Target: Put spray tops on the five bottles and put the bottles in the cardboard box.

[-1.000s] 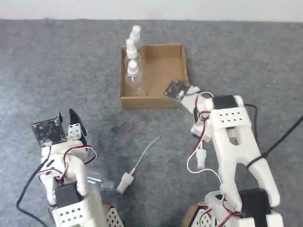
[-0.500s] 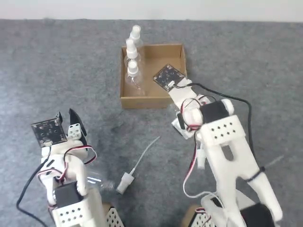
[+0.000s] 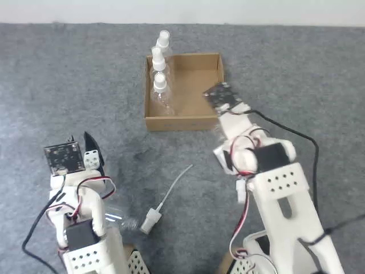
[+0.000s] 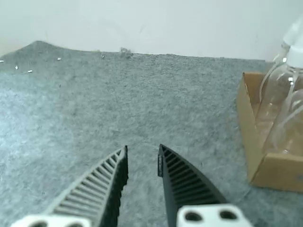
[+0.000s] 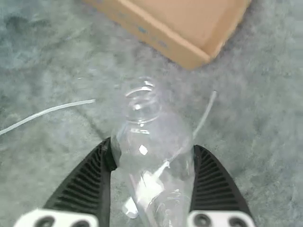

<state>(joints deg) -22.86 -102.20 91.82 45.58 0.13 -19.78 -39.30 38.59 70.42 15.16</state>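
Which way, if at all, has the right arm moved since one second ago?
Yes. The right arm swung its wrist in over the front part of the cardboard box, then back out to the box's right wall.

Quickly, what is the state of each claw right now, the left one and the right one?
Left claw: open, holding nothing.
Right claw: closed on a clear bottle, uncapped.

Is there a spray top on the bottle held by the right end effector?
No, the bottle in the right end effector has a bare, open neck.
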